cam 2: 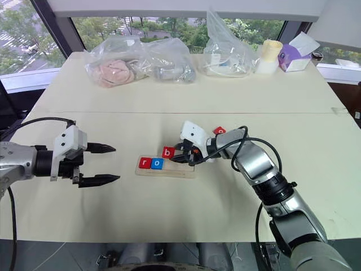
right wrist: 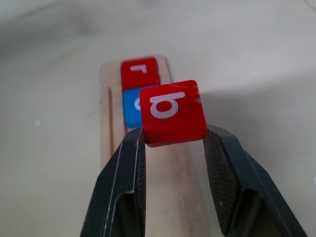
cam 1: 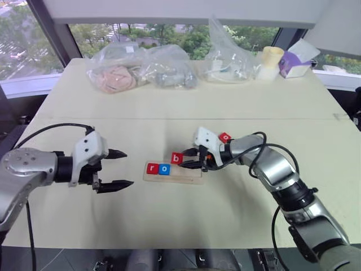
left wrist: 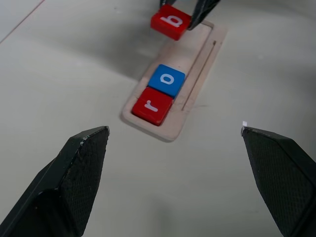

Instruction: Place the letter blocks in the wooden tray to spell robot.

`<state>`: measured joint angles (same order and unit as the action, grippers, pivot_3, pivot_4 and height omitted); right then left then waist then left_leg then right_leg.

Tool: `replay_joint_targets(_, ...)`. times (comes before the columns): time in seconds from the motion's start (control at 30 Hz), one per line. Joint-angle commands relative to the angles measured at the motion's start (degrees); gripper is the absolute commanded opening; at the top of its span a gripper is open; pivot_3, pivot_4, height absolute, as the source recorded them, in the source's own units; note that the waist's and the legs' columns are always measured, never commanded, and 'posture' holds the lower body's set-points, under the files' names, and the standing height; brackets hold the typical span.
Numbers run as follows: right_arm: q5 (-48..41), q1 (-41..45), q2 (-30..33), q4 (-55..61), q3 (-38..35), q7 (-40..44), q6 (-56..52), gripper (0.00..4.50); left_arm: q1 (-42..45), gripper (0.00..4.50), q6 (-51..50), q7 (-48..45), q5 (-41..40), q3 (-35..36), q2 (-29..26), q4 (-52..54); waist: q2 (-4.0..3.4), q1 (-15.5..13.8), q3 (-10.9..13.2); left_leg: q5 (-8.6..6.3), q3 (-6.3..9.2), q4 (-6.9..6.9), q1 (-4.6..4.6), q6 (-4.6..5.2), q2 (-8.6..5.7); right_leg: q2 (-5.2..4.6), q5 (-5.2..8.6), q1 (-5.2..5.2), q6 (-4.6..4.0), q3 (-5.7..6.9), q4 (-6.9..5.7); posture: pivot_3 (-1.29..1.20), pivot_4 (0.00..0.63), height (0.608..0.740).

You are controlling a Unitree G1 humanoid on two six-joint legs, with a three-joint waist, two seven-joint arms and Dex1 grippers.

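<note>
Tiles are going into the wooden tray (cam 1: 189, 176) in reading order, which is why the red r block (cam 1: 152, 167) and the blue o block (cam 1: 164, 169) are sitting side by side at its left end, with the rest of the groove lying bare to their right. The right tool (right wrist: 173, 136) is clamping the red b block (right wrist: 171, 111) between its two black fingers, gripping it by opposite edges so the letter face is staying up and readable. It is holding the tile just above the tray, near the slot beside the o, probably so it can be lowered straight into third place. Another red block (cam 1: 225, 137) is lying on the tabletop (cam 1: 169, 220) behind the right wrist, presumably waiting its turn. The left tool (cam 1: 119, 169) is hovering well left of the tray with its fingers spread wide and holding nothing, keeping out of the way.
</note>
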<state>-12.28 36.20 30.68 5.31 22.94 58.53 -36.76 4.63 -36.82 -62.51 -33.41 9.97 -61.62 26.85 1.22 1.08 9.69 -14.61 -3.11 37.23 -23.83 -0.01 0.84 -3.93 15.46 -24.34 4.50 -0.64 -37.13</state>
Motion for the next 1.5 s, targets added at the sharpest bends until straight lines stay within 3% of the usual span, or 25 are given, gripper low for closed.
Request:
replay_joint_targets(0.03, 1.2, 1.3, 1.2, -0.3, 1.0, 2.1, 1.3, 1.07, -0.9, 4.5, 0.3, 0.7, 0.1, 1.9, -0.2, 2.6, 0.0, 0.0, 0.0, 0.0, 0.01, -0.01, 0.01, 0.0, 0.01, 0.01, 0.0, 0.0, 0.0, 0.04, -0.02, 0.0, 0.15, 0.739)
replay_joint_targets(0.97, 4.4, -2.1, -0.3, 5.3, 3.6, -1.0, -2.8, 1.07, 1.1, 4.5, -0.2, 3.8, -0.1, -0.1, 1.6, 1.8, 0.0, -0.1, 0.0, 0.01, 0.0, 0.17, 0.03, 0.02, 0.08, 0.29, -0.05, 0.06, 0.09, 0.06, -0.12, 0.0, 0.15, 0.739)
replay_joint_targets(1.2, 3.6, -2.0, -2.2, 5.8, 3.5, -2.0, -4.2, 4.46, 1.2, 4.5, 0.1, 4.1, 0.6, -0.5, 2.4, 1.3, 0.01, -0.2, 0.0, 0.01, 0.0, 0.21, 0.02, 0.02, 0.09, 0.4, -0.11, 0.06, 0.2, 0.11, -0.14, 0.0, 0.15, 0.739)
replay_joint_targets(1.33, 2.6, -1.7, -2.5, 6.7, 1.6, -2.5, -4.6, 4.46, 0.7, 4.5, 0.1, 4.2, 0.8, -0.1, 2.6, 1.3, 0.01, -0.2, 0.0, 0.02, -0.01, 0.23, 0.02, 0.02, 0.09, 0.42, -0.11, 0.06, 0.21, 0.13, -0.16, 0.0, 0.15, 0.739)
replay_joint_targets(1.5, -0.9, -1.5, 0.0, 9.7, -5.9, -2.9, -5.1, 4.46, -0.7, 4.5, 0.0, 4.4, 0.6, 1.1, 2.7, 1.8, 0.01, -0.3, 0.0, 0.01, 0.0, 0.25, 0.02, 0.02, 0.09, 0.4, -0.11, 0.08, 0.22, 0.13, -0.18, 0.0, 0.15, 0.739)
